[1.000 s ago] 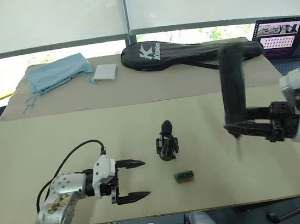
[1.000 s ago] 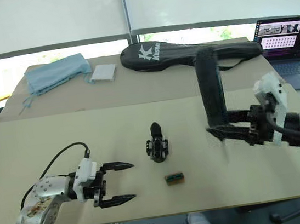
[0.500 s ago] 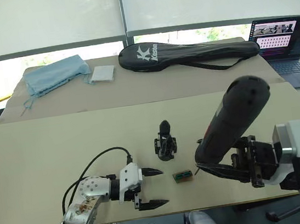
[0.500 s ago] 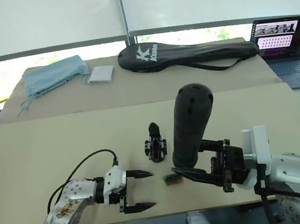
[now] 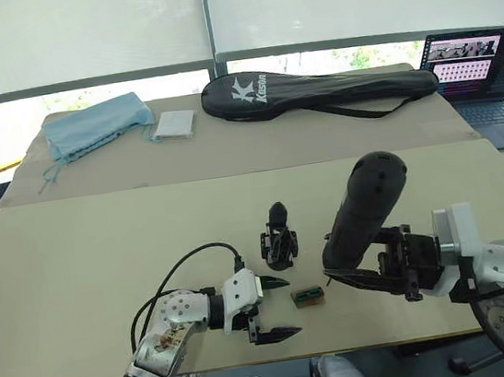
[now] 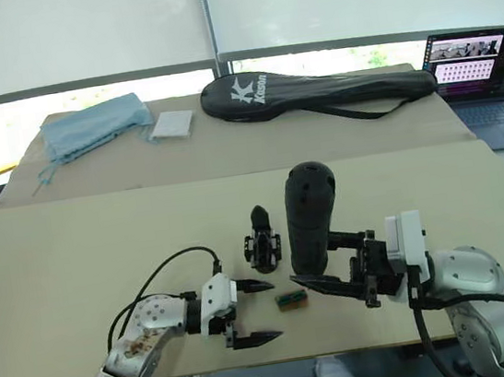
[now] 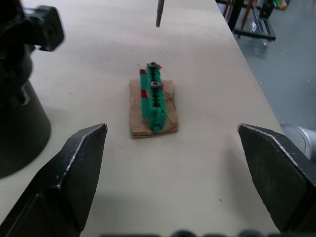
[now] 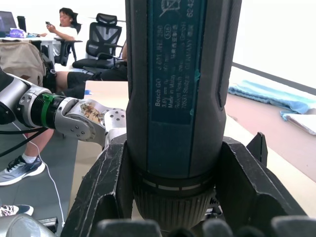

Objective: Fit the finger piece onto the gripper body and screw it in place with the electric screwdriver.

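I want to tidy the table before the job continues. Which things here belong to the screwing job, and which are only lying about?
For the job:
- electric screwdriver, held in the right claw
- gripper body
- small green-and-brown box, holding screws
- left claw, open

Lying about:
- racket bag
- blue cloth
- white pad
- laptop

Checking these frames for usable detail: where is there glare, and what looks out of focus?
Left eye view: the windows behind the table are blown out white. Left wrist view: the green-and-brown box is fairly sharp, the left gripper fingers soft. Right wrist view: the screwdriver label is readable, the background overexposed.
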Tool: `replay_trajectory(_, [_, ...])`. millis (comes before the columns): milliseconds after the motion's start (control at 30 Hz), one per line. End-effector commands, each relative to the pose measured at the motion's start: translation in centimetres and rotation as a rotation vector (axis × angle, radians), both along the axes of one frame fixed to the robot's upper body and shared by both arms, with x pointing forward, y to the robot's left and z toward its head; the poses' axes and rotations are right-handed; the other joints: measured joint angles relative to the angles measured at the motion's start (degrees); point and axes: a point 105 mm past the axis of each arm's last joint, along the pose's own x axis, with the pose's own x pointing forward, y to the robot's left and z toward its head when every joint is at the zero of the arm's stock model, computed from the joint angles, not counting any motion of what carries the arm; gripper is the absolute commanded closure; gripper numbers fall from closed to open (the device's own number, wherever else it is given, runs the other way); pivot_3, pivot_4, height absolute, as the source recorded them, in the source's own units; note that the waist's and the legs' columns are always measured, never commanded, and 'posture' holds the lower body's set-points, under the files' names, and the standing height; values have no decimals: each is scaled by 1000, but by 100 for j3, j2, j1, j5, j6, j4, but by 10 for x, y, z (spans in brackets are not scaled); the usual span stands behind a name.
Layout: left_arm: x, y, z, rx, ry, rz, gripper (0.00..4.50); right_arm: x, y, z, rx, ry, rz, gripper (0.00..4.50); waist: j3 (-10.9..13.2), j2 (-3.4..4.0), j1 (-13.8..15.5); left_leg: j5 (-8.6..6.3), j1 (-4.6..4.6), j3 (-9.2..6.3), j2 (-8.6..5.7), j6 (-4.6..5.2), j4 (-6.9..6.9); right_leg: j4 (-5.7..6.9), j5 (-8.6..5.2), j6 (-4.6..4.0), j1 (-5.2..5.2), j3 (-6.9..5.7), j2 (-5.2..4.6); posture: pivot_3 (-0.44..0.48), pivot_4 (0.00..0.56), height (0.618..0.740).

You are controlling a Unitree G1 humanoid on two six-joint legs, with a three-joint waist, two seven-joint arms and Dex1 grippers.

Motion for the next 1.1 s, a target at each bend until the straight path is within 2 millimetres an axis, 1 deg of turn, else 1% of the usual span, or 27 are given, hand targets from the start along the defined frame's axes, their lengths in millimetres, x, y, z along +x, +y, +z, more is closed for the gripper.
replay_trajectory(33, [-1, 1, -13, 24, 24, 4, 0, -5, 5, 11, 3, -82, 34, 2599, 0, 1, 14, 0, 0, 0, 0, 0, 0, 0, 0, 0, 0, 2, 0, 0, 150, 740])
replay_trajectory(233, [-1, 2, -20, 28, 34, -2, 0, -6, 11, 9, 13, -65, 44, 2599, -6, 4, 37, 0, 2, 0, 0, 0, 2, 2, 0, 0, 3, 10, -1, 0, 150, 740])
replay_trajectory(467, [-1, -5, -20, 15, 33, -19, 0, -4, 12, 6, 11, -60, 39, 2599, -12, 10, 83, 0, 5, 0, -1, 0, 5, 4, 0, 1, 8, 10, -2, 0, 150, 740])
replay_trajectory(700, [-2, -6, -19, 11, 39, -15, 0, -4, 10, 1, -1, -57, 33, 2599, -12, 9, 126, 0, 4, 0, -1, 0, 6, 3, 0, 1, 8, 10, -1, 0, 150, 740])
replay_trajectory(1100, [-3, -13, -13, -6, 37, -47, 0, -3, 3, 0, -14, -60, 16, 2599, -12, 9, 140, 0, 3, 0, -1, 0, 7, 2, -1, 2, 8, 11, -2, 0, 150, 740])
